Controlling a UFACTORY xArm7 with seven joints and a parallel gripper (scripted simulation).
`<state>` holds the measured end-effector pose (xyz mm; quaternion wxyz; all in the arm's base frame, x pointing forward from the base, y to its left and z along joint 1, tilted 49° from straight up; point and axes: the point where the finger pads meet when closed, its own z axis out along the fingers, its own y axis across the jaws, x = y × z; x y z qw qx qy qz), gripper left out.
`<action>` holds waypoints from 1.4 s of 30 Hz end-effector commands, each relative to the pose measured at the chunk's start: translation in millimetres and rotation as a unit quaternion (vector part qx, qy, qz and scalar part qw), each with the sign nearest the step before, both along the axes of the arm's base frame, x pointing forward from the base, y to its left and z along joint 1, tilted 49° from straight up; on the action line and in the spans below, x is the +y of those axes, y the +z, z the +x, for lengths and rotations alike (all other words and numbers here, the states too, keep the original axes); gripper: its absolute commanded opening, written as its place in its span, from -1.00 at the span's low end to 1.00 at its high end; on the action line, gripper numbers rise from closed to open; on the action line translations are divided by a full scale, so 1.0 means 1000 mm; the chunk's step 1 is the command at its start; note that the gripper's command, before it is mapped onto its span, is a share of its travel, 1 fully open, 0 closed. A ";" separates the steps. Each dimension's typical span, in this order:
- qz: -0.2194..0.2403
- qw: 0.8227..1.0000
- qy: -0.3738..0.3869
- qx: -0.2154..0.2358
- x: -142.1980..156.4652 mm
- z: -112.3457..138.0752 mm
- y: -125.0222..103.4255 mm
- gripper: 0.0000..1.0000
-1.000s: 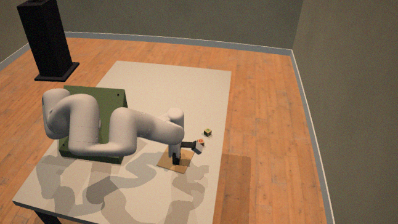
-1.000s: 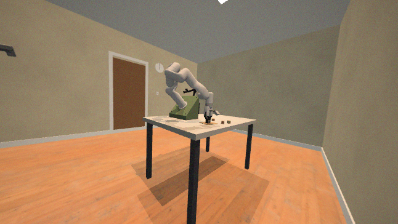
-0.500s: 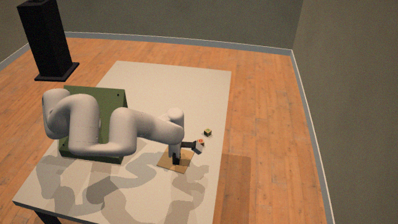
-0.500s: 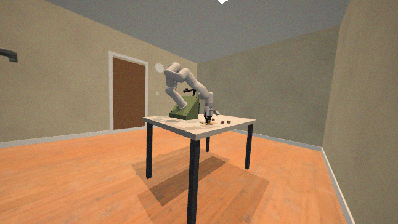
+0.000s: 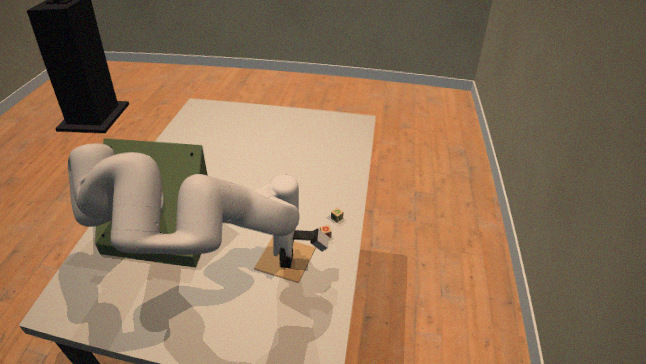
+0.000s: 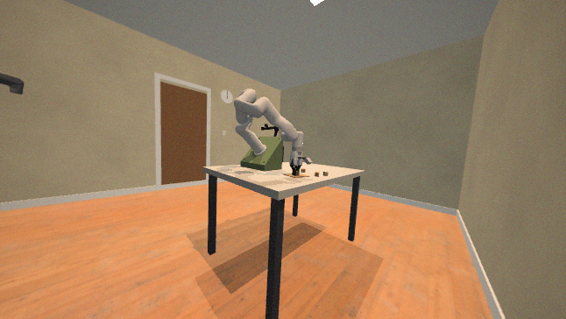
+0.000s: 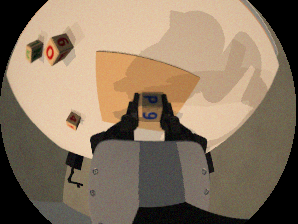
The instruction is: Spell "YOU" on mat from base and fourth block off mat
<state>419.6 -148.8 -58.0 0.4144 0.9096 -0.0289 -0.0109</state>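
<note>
My gripper (image 7: 149, 100) is shut on a block with a blue letter (image 7: 149, 107), low over the tan mat (image 7: 148, 86). I cannot read the letter, and I cannot tell whether the block touches the mat. In the top view the gripper (image 5: 285, 260) stands on the mat (image 5: 292, 264) and hides the block. A block with a red O (image 7: 61, 47) and a block with a green letter (image 7: 35, 50) lie side by side off the mat; they also show in the top view, the red one (image 5: 325, 230) and the green one (image 5: 337, 215). A fourth block with a dark red letter (image 7: 73, 120) lies off the mat, near its edge.
The green robot base (image 5: 155, 200) stands on the white table behind the arm. The table's right edge (image 5: 362, 220) runs close to the two loose blocks. A black pillar (image 5: 75, 65) stands on the floor far off.
</note>
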 end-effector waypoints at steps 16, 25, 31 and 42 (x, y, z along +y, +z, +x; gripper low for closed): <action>0.001 1.000 0.002 -0.001 0.070 0.005 0.059 -0.47; 0.001 1.000 0.002 -0.001 0.077 0.006 0.066 -0.47; 0.001 1.000 0.002 -0.002 0.076 0.006 0.067 -0.47; 0.000 1.000 -0.013 -0.018 0.001 -0.014 0.148 -0.47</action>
